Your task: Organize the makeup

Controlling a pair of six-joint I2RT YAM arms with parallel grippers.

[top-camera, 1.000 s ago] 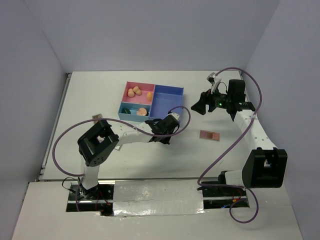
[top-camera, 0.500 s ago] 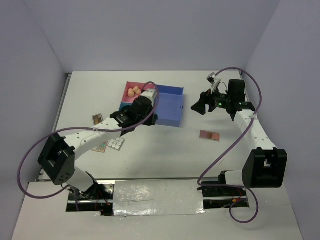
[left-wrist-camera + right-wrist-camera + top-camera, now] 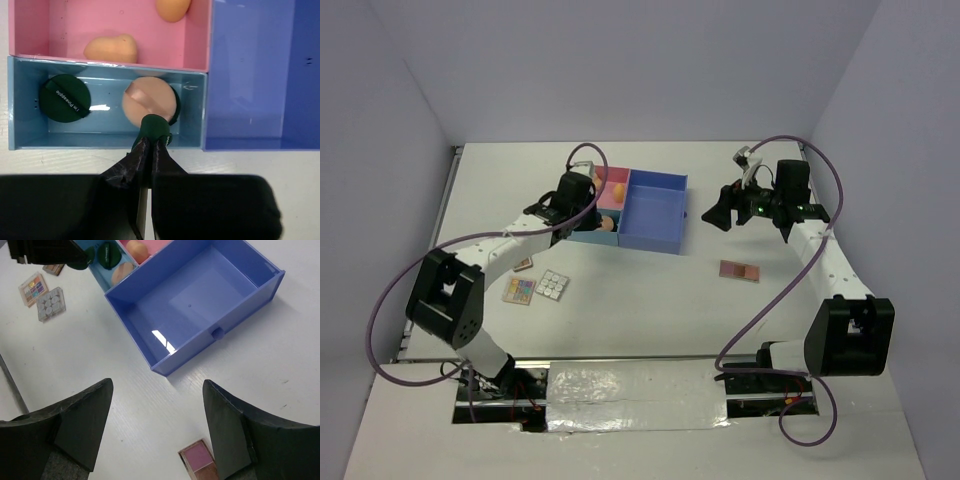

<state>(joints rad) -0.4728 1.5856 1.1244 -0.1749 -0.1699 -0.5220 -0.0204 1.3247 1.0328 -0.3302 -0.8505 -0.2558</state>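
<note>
The left jaws are clenched edge-on around a dark green powder puff, held over the light-blue compartment [image 3: 30, 127]. Directly beneath it lies a peach puff [image 3: 147, 100]. A second dark green puff lies flat to its left. Two sponges [image 3: 111, 48] sit in the pink compartment [image 3: 55, 25] beyond. The right jaws hang released above the desk [image 3: 280, 365], beside the big blue compartment [image 3: 200, 295], with a pink palette [image 3: 199, 459] below them.

A robotics lab cell: a white table [image 3: 650, 320] boxed in by blank grey walls [image 3: 620, 60], left arm [image 3: 495, 255] and right arm [image 3: 825, 265] bolted at its near edge on a silver-taped rail [image 3: 635, 405], trailing purple cables [image 3: 785, 137].
</note>
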